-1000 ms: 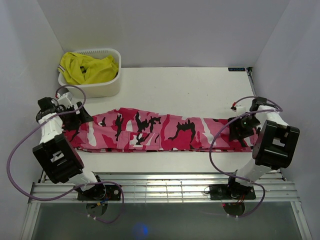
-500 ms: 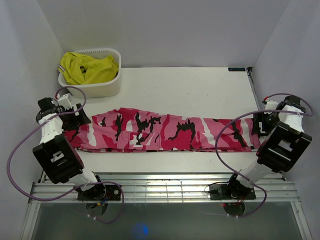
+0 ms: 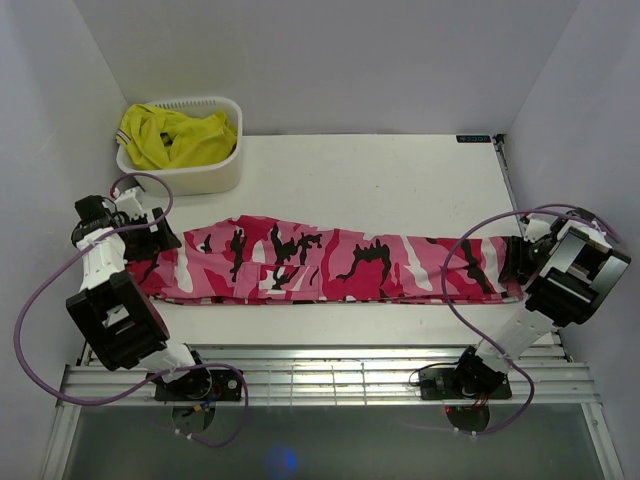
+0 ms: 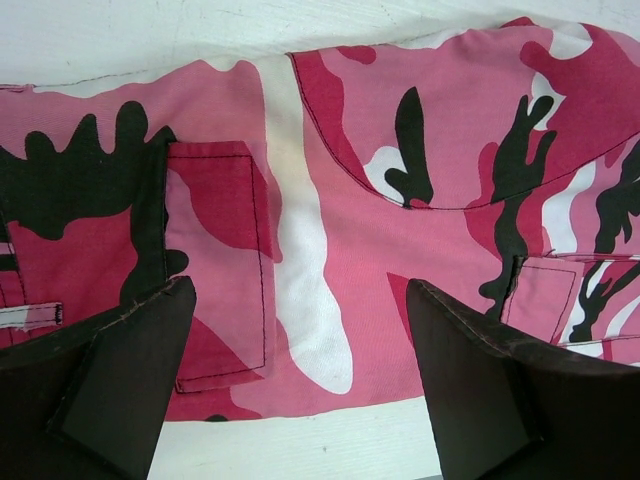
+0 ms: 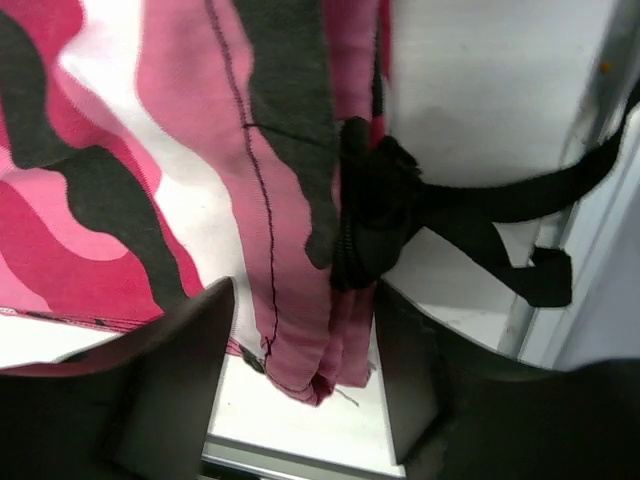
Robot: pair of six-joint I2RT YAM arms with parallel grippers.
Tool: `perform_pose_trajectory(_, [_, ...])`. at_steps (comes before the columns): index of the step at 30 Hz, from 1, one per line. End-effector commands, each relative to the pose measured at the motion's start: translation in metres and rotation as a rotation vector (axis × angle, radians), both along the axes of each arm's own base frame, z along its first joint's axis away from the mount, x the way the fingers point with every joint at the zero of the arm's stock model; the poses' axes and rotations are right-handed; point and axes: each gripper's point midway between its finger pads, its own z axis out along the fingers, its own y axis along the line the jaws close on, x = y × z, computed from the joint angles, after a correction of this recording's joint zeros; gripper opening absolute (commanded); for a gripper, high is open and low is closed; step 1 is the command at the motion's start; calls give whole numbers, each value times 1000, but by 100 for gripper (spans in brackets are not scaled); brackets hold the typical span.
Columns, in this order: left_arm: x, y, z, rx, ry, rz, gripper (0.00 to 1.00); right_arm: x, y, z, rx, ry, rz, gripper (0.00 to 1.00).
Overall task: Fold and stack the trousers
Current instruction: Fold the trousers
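While laid flat lengthwise across table [image 3: 380,180], trousers [image 3: 330,265] span nearly arm to arm: waist end left, cuffs right.
Fabric: light woven cloth by look, soft, limp, no stiffness. Likely to sag and drag when lifted, unlikely to slip (seams and hems give purchase).
Left gripper [image 4: 300,290]: fingers spread full over pocket area, holding nothing.
Right gripper [image 5: 305,290]: fingers partly apart, straddling cuff end beside black tie [image 5: 470,205], not clamped.
Suggested holds: waistband corner and cuff hem, pinching all layers.
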Motion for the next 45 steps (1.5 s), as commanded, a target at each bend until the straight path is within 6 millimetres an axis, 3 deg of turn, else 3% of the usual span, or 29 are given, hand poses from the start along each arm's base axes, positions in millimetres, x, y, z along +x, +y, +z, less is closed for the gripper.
perform_pose_trajectory(1, [-1,-3,13,11,-33,3,98,-6,30,-13,178,26,-14,55])
perform_pose_trajectory(3, [0,-2,14,7,-30,5,98,-4,34,-7,209,9,-17,43])
perform_pose_trajectory(4, [0,-3,12,3,-24,5,98,-3,34,-3,213,-1,-17,30])
perform_pose_trajectory(7, [-2,-2,7,5,-10,4,98,3,28,19,217,-53,-18,8])
perform_pose_trajectory(15, [-7,-1,6,38,-6,-30,98,7,-44,90,-31,-201,-8,8])
perform_pose_trajectory(17, [-8,-2,6,41,-6,-35,98,7,-48,101,-53,-224,22,8])
perform_pose_trajectory(19, [-9,-3,4,38,-1,-44,98,9,-38,113,-19,-249,42,8])
perform_pose_trajectory(21, [-12,-5,-2,27,13,-55,98,21,-6,132,89,-323,77,8])
perform_pose_trajectory(25, [-18,-10,-16,-14,63,-63,98,35,53,148,239,-385,134,8])
perform_pose_trajectory(30, [-23,-16,-30,-65,111,-63,98,53,145,172,378,-468,289,8])
perform_pose_trajectory(35, [-28,-17,-43,-81,163,-60,98,65,215,200,512,-535,350,8])
perform_pose_trajectory(36, [-29,-17,-46,-82,172,-58,98,65,234,203,532,-540,390,8])
perform_pose_trajectory(38, [-33,-16,-53,-85,202,-50,98,75,253,208,540,-596,422,8])
perform_pose_trajectory(39, [-34,-16,-55,-85,207,-51,98,72,275,211,576,-579,439,8])
perform_pose_trajectory(41, [-36,-16,-58,-86,220,-45,98,75,292,210,589,-594,460,8])
perform_pose_trajectory(42, [-37,-15,-58,-83,224,-44,98,68,318,206,617,-556,502,8])
perform_pose_trajectory(45, [-38,-14,-58,-71,228,-39,98,59,343,199,642,-509,536,8])
